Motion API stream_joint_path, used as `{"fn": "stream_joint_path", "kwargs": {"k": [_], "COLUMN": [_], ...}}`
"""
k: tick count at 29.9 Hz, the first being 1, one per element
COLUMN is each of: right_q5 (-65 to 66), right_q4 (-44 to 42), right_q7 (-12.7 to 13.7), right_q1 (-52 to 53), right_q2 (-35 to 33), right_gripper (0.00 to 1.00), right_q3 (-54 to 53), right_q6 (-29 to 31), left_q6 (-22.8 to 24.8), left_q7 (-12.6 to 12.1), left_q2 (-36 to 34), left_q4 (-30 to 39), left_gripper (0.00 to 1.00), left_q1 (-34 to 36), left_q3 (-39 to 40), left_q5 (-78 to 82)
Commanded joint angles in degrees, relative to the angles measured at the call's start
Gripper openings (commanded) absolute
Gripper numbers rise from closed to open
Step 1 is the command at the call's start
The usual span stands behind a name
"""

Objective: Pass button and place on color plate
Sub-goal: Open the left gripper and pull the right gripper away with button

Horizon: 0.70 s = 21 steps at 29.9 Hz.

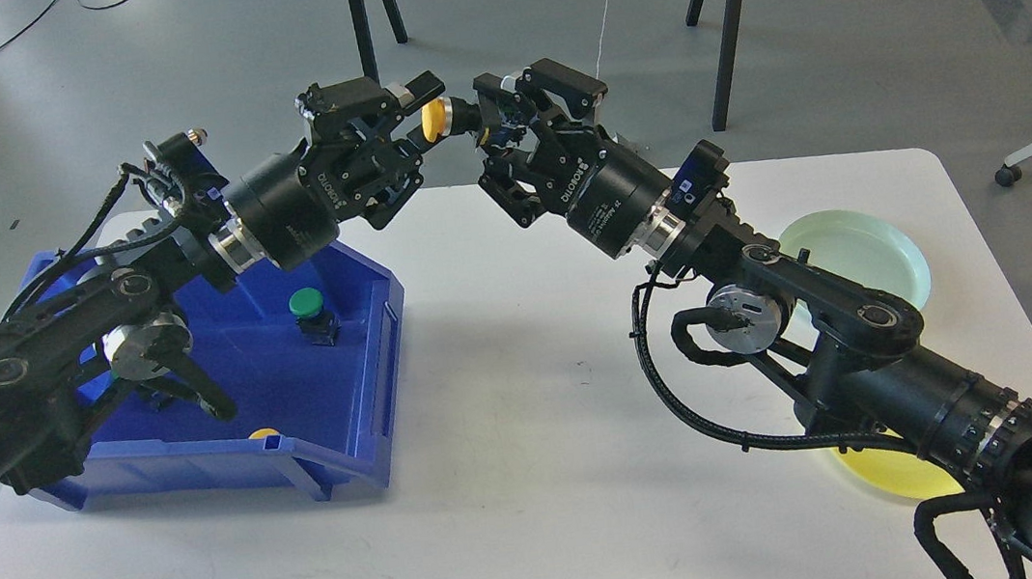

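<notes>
Nearest us, two round shallow plates sit at the table's right edge — a glossy yellow plate (891,472) and a pale green plate (871,254), both partly behind our right arm. Left, a blue plastic bin (362,385) holds a green-capped button (308,305). Farther, above the table, our left gripper (418,111) has its fingers loose around the yellow button (433,120) — our right gripper (486,128) meets its stem end; we cannot tell whether those fingers grip.

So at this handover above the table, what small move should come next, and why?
Probably the left gripper should back away from the yellow push button, but only once the right gripper is sure to have it, so that it doesn't drop. Both meet at the button in mid-air, with the left fingers loose around its yellow cap; whether the right already grips cannot be told. The yellow plate lies on the right.
</notes>
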<state>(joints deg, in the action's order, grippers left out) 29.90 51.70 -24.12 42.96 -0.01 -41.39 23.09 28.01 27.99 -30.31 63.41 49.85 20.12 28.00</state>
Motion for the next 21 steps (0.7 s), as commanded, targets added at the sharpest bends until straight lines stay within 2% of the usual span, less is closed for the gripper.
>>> {"fn": "stream_joint_path", "kwargs": {"k": [1,10,21], "right_q5": [-0.02,-0.28,-0.64], "right_q4": [-0.02,0.24,3.84], "right_q7": [-0.05,-0.14,-0.49], "right_q1": [0.02,-0.95,-4.90], "right_q2": [0.01,-0.43,-7.19], "right_gripper": [0.05,0.04,0.01], "right_q3": [-0.01,-1.32,-4.23], "right_q6": [0.02,0.02,0.28], "left_q6": [-0.01,-0.01,-0.01], "left_q7": [0.01,0.01,0.01], "left_q2": [-0.02,-0.02,-0.02], "left_q4": [-0.04,-0.21,-0.39], "left_gripper": [0.64,0.70,0.71], "left_q1": [-0.02,-0.02,-0.02], "left_q3": [0.09,0.18,0.18], "left_q5": [-0.05,-0.14,-0.14]}}
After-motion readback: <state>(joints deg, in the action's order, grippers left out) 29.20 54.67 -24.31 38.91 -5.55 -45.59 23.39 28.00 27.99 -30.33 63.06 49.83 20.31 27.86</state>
